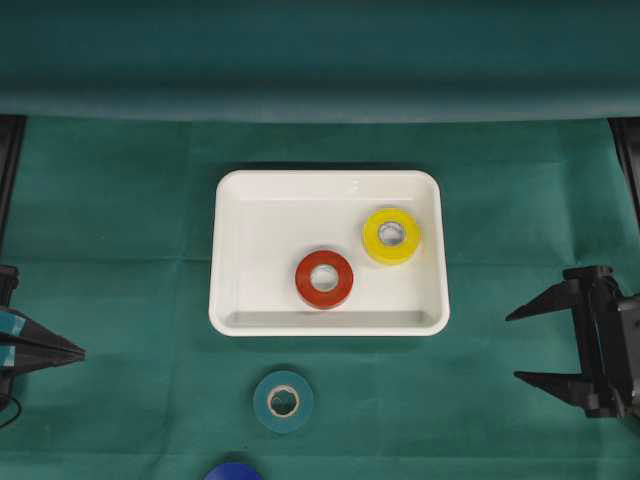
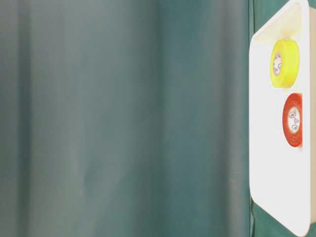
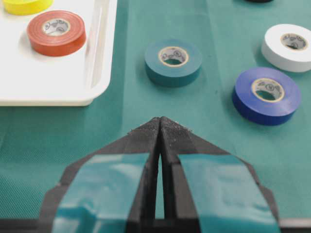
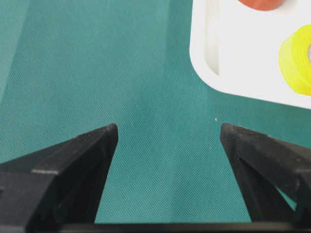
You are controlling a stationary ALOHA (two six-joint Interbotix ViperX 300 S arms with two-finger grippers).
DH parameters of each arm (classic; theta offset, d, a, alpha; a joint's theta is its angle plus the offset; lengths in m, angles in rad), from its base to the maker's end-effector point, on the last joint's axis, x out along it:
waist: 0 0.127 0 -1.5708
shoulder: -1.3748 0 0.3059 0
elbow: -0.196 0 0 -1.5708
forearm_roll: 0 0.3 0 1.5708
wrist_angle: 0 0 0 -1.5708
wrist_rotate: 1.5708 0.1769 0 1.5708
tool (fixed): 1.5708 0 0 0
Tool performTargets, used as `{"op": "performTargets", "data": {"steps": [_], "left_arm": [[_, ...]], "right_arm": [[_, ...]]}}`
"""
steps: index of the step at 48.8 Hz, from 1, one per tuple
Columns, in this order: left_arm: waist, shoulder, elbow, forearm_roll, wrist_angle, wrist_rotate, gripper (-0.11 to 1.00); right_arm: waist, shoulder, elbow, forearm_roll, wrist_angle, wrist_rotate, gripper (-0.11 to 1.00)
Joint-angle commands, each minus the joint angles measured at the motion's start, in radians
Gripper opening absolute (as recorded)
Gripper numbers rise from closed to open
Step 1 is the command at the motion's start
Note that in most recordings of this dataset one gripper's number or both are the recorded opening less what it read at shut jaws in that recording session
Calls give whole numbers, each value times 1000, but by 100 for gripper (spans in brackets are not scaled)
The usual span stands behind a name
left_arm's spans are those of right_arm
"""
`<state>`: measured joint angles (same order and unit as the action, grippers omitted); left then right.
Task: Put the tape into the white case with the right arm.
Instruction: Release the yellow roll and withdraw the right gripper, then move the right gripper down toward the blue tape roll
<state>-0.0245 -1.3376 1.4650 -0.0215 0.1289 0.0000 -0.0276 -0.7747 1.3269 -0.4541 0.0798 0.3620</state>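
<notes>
Standing with jaws spread wide and nothing between them, right gripper (image 1: 512, 346) at the right edge of the green cloth (image 1: 120, 200), well apart from the white case (image 1: 230, 200) and pointing toward it; black tapering fingers (image 4: 92, 145) hovering over bare cloth in the right wrist view, a corner of the case just ahead and to one side of the tips. Lying flat inside the case, red tape roll (image 1: 324, 279) and yellow tape roll (image 1: 391, 236), near each other but not touching; yellow the nearer of the two to the right gripper. Resting on the cloth outside the case, teal tape roll (image 1: 283, 401), just beyond the case's near rim and well apart from both grippers; farther out ahead of the left gripper (image 3: 160, 120), blue tape roll (image 3: 266, 95) and white tape roll (image 3: 288, 47), side by side without touching. Pressed tip to tip and gripping nothing, left gripper with light-blue strips along its fingers, parked at the left edge of the cloth, the teal roll straight ahead of its tips.
</notes>
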Motion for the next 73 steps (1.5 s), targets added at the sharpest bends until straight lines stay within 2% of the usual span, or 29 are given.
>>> {"op": "performTargets", "data": {"steps": [1, 21, 34, 44, 54, 73], "left_arm": [[3, 8, -12, -2, -9, -2, 0], [3, 8, -11, -2, -9, -2, 0], [3, 8, -12, -2, -9, -2, 0], [3, 8, -11, -2, -9, -2, 0], [3, 8, -11, -2, -9, -2, 0], [3, 8, -9, -2, -11, 0, 0]], "right_arm": [[3, -2, -11, 0, -2, 0, 75], [3, 26, -37, 0, -9, 0, 74], [17, 181, -138, 0, -54, 0, 74], [41, 371, -264, -2, -104, -2, 75], [58, 558, -434, -2, -107, -2, 75], [138, 818, -733, -6, -103, -8, 75]]}}
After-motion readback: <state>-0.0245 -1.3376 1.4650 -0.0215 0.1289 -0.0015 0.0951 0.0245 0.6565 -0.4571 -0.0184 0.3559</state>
